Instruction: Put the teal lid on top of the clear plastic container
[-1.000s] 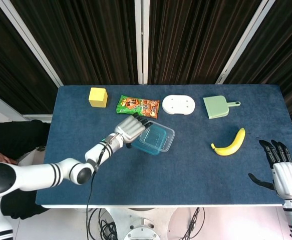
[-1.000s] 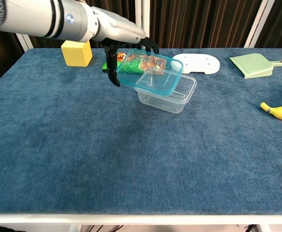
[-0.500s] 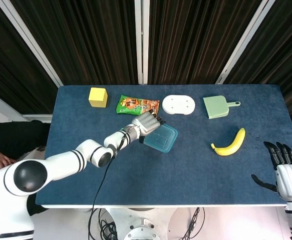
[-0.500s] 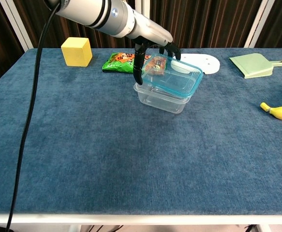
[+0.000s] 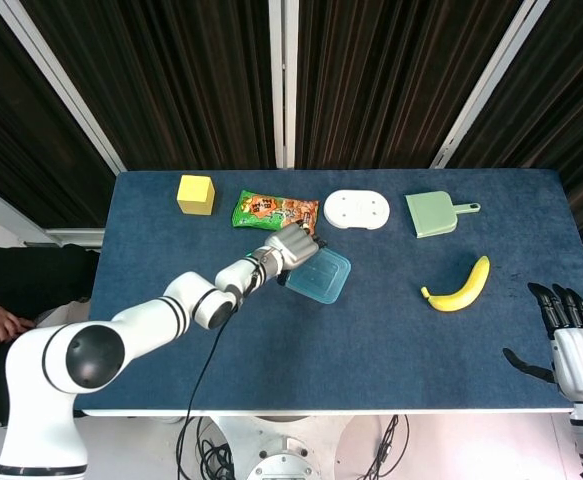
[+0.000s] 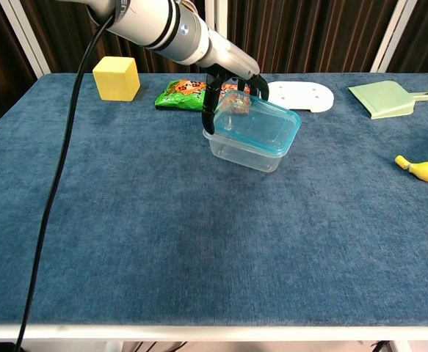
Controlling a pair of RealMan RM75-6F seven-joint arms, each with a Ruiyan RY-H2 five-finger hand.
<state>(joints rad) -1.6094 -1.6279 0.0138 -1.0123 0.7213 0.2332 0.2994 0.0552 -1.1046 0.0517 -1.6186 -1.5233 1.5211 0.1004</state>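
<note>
At the far left of the worktop [image 6: 89,220] sits a yellow cube [image 6: 116,78], with a snack packet [image 6: 180,94] beside it. Our left robot hand [image 6: 234,79] grips the teal lid [image 6: 259,125] by its far-left corner; the lid rests on the clear plastic container [image 6: 247,149], seemingly slightly tilted. From this hand the lid extends toward four o'clock, long axis matching the container's. We judge seating remains. Far right, our right robot hand [image 5: 569,345] idles, fingers apart, holding nothing, well beyond the banana [image 5: 459,288].
</note>
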